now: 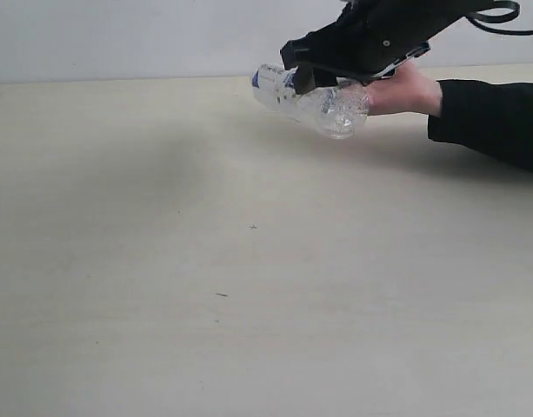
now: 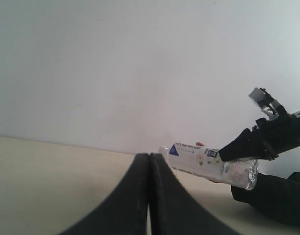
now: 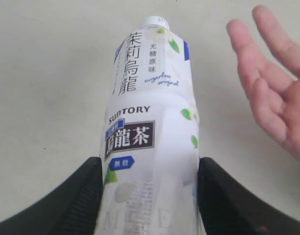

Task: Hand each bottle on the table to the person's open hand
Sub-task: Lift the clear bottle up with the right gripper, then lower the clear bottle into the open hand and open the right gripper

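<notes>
Right tool (image 3: 150,196) clamps the white-labelled bottle (image 3: 150,98) low on its body, above the worktop (image 1: 249,304), beside the person's open hand (image 3: 277,88). Long axis near level, cap aimed away from the wrist. Label reads SUNTORY, "sugarless original". Left tool (image 2: 149,196) pressed together, empty.

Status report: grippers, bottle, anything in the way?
Right gripper shut on white-labelled bottle, beside person's open hand. Left gripper shut, empty. Nothing seen between bottle and hand.

The outside camera looks across the table (image 1: 162,304) to its far edge, the left wrist camera sits low facing the wall (image 2: 140,73), the right wrist camera looks down from very close, and all three see the bottle (image 3: 150,122).
</notes>
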Tool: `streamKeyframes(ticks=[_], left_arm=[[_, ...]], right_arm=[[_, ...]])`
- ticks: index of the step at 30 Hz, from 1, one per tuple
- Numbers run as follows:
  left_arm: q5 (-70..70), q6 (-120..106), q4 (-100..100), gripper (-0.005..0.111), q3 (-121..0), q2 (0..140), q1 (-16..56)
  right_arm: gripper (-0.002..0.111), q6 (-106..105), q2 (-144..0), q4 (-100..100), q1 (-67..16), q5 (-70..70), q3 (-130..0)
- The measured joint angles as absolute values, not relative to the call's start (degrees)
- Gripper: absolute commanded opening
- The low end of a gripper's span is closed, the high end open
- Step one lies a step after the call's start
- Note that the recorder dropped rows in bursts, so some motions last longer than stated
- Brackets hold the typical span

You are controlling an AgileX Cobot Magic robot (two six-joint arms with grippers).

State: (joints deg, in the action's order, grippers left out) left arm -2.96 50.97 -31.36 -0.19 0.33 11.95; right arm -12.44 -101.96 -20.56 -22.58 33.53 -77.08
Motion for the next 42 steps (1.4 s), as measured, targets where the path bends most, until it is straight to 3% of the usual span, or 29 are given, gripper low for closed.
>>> streamKeyframes(ticks=[8,19,30,42], left_arm=[[-3.0,51.0,-31.4,0.0,-0.2,0.3,12.0],[-3.0,51.0,-31.4,0.0,-0.2,0.3,12.0],[-3.0,51.0,-31.4,0.0,-0.2,0.3,12.0],[-3.0,51.0,-31.4,0.0,-0.2,0.3,12.0]], right_arm=[[0.0,-12.3,-96.0,-19.5,-21.6,31.7,-77.1],[0.0,-9.6,-94.9,-18.5,-12.8,31.9,-76.9],[0.0,-6.3,-99.7,-18.2,-12.6,20.9,-69.3],[0.0,-6.3,-102.3,-19.7,-15.1,18.1,-68.3]])
